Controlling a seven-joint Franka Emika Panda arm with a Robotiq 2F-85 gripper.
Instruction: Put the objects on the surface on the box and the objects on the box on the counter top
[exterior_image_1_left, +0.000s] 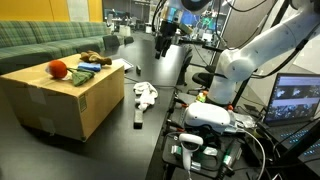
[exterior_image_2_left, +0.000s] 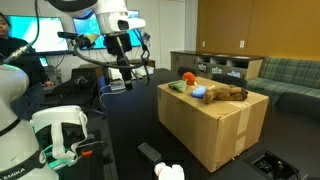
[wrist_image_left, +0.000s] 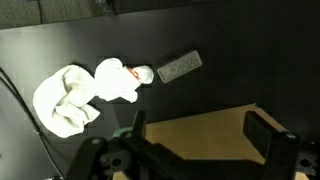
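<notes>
One hand (wrist_image_left: 200, 132), one cardboard box (exterior_image_1_left: 62, 98)

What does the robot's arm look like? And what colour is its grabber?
The arm is white, smooth and shiny, made of fat rounded tubes joined together like a big bendy pipe. At its end sits a black gripper with two chunky, blocky jaws.

arm (exterior_image_1_left: 270, 45): raised, stretched out | fingers (wrist_image_left: 262, 133): pointing down, spread wide, nothing held
</notes>
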